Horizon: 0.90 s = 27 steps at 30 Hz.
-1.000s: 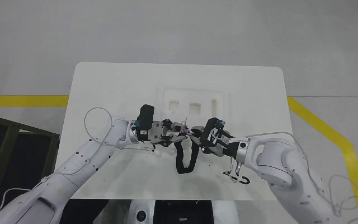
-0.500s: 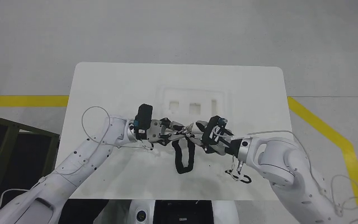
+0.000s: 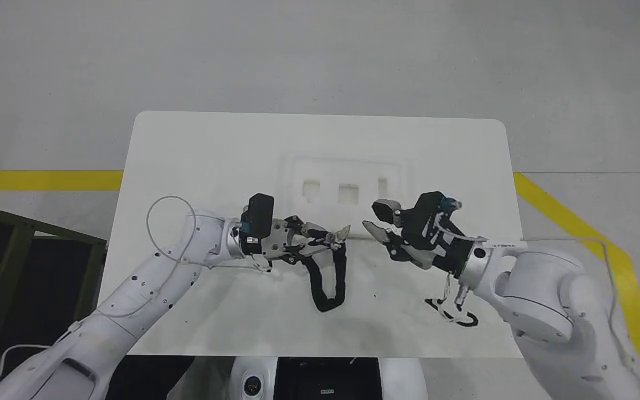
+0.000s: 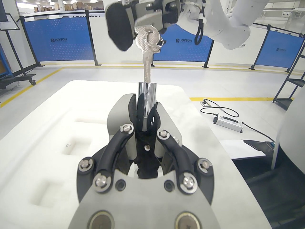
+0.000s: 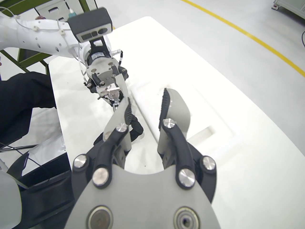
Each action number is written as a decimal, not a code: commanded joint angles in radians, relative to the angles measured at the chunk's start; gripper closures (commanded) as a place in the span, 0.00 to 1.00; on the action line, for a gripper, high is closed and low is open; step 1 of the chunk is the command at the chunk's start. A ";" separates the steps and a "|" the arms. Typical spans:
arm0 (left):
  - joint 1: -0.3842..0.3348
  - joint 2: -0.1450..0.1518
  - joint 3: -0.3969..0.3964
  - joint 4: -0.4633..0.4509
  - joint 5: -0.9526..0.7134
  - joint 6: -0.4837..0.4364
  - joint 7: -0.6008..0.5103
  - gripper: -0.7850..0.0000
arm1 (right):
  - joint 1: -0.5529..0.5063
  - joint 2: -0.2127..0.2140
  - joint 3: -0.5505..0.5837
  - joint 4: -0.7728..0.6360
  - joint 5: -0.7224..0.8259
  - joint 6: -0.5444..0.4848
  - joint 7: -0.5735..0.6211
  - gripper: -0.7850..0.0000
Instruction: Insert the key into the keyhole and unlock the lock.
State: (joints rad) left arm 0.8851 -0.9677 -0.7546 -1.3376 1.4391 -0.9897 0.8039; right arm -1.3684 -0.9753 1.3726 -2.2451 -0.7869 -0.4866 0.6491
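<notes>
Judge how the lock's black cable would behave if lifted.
Probably floppy: the cable curves in a slack loop from the chrome lock barrel held by the left gripper. It would likely swing and drag, not roll.

Top view: high above arms, looks straight down on white rounded counter [image 3: 180,140]. Left wrist view: close behind left gripper [image 4: 145,110], faces right gripper [image 4: 145,22]. Right wrist view: opposite, looking back. All share silver key [image 4: 147,67] in chrome cylinder lock [image 4: 146,91].
</notes>
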 commanded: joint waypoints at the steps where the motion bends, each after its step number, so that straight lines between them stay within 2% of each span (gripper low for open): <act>1: 0.006 -0.001 -0.003 0.004 -0.004 0.002 -0.002 1.00 | -0.010 0.002 0.016 -0.008 0.006 -0.016 -0.005 1.00; 7: 0.012 -0.005 -0.007 -0.003 -0.001 -0.001 -0.017 1.00 | -0.025 0.004 0.027 -0.024 0.003 -0.018 -0.011 1.00; 15: 0.013 -0.017 0.003 -0.008 0.001 -0.013 -0.046 1.00 | 0.004 0.001 -0.030 -0.033 -0.029 -0.016 -0.010 1.00; 27: 0.017 -0.033 0.004 -0.003 -0.010 -0.018 -0.027 1.00 | 0.040 -0.005 -0.106 -0.023 -0.045 -0.021 0.001 1.00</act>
State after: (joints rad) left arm 0.9023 -0.9991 -0.7510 -1.3403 1.4275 -1.0064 0.7761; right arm -1.3313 -0.9793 1.2731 -2.2702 -0.8310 -0.5089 0.6502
